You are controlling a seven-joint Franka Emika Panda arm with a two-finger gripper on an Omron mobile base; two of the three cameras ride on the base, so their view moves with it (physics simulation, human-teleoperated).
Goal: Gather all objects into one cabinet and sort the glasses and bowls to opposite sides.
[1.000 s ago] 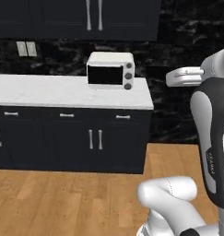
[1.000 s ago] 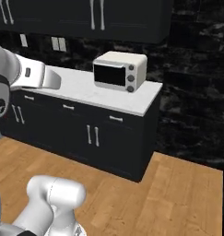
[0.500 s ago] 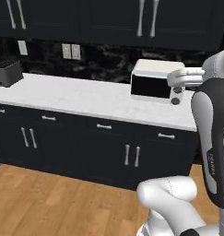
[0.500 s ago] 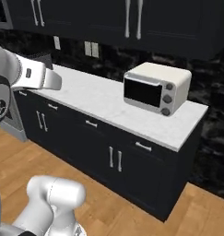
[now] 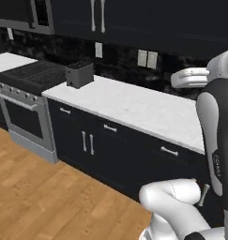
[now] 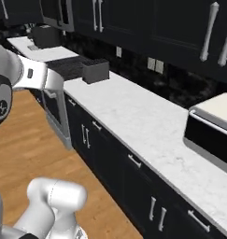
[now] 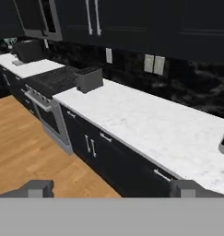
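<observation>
cabinets (image 6: pixel 133 23) shut above white counter (image 7: pixel 159 124); toaster (image 7: pixel 89 79) at counter's stove-side edge; hand (image 7: pixel 111 189) spread wide, holding nothing.

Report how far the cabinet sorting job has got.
Done: nothing visible; no bowl or cup is in sight, and the upper cabinets are shut. In hand: nothing; the gripper is open and empty, facing a white counter with a dark toaster. Left: finding, gathering and sorting everything.

upper cabinets (image 5: pixel 134 23): matte black, doors shut, slim silver handles (image 5: pixel 97 14) standing upright in pairs, hung in a row above the white counter (image 5: pixel 134 105). which one holds the shelf cannot be told.
</observation>
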